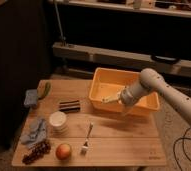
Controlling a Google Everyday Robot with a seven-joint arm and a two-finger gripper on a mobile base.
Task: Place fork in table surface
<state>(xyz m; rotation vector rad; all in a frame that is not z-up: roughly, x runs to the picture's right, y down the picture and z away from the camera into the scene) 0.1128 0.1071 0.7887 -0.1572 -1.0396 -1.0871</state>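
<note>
Fork: The small, slim, silvery metal fork (87, 137) is seen lying flat on the light-brown slatted wooden table surface (124, 142). It is placed in the lower centre of the frame, just right of the round red-yellow apple (64, 151).
Fork axis: The long axis is laid nearly up-and-down in the frame. The tines are turned toward the lower edge and the handle is tipped slightly to the upper right.
Gripper: The pale two-finger gripper (110, 98) is held over the yellow-orange plastic bin (101, 80), right of centre, and is pointed left. Its jaws are spread wide and nothing is gripped.
Key relation: The fork is found down and to the left of the gripper, well apart from it and outside the bin. The handle end is the nearer one.
Arm: The single white arm is extended in from the right edge of the frame.
Task standing: The placing is judged complete, as the fork is borne by the table alone.
</note>
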